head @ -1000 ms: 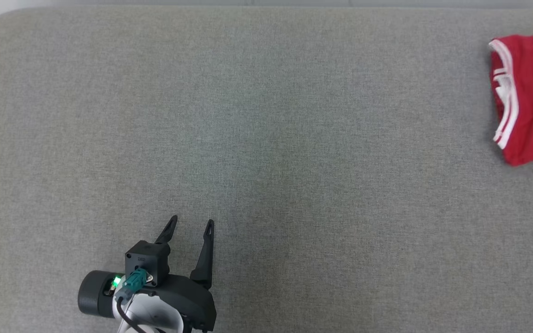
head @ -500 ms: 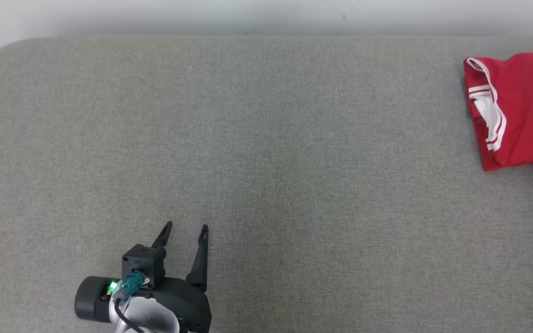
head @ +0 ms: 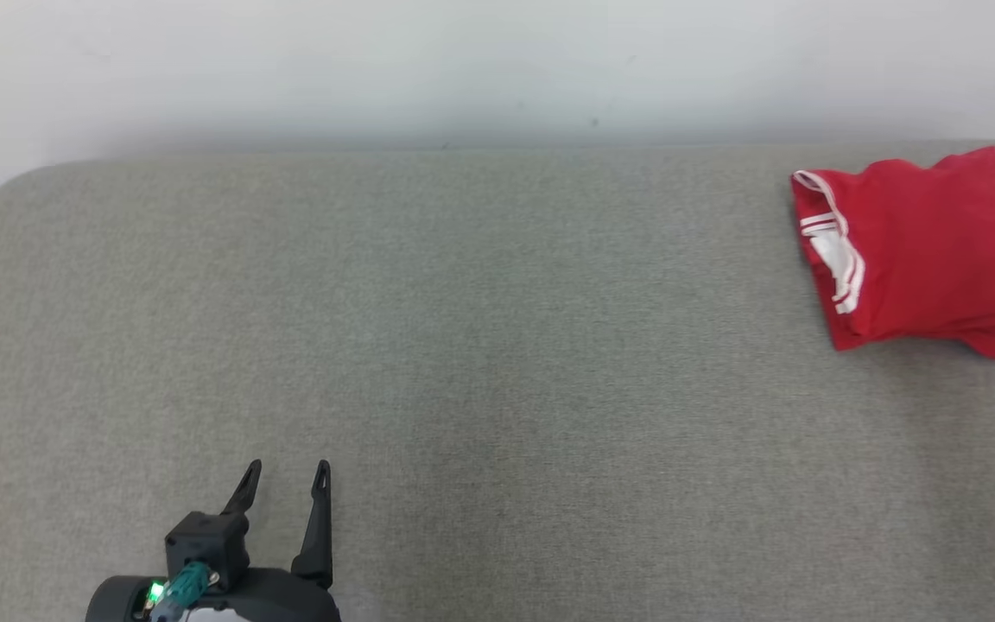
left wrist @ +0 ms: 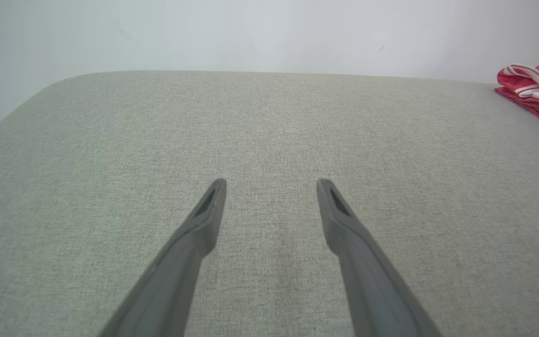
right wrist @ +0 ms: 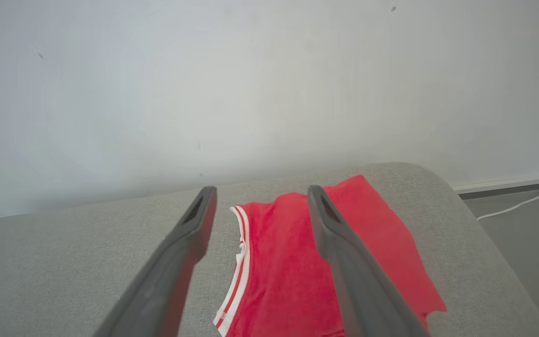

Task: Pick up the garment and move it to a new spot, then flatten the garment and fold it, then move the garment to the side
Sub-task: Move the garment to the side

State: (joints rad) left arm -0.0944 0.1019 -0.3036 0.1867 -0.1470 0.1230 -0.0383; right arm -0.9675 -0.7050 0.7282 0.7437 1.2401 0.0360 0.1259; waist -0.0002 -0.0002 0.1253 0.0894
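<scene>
Head view: left hand low at the near left of the grey tabletop, fingers spread; folded red garment lies far right. Left wrist view: its fingers stand apart above the fabric. Right wrist view: right hand spread wide over the garment

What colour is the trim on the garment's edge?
White stripes along the edge of the red garment, clearest in the head view.

Black left hand carries teal connector, green light.
</scene>
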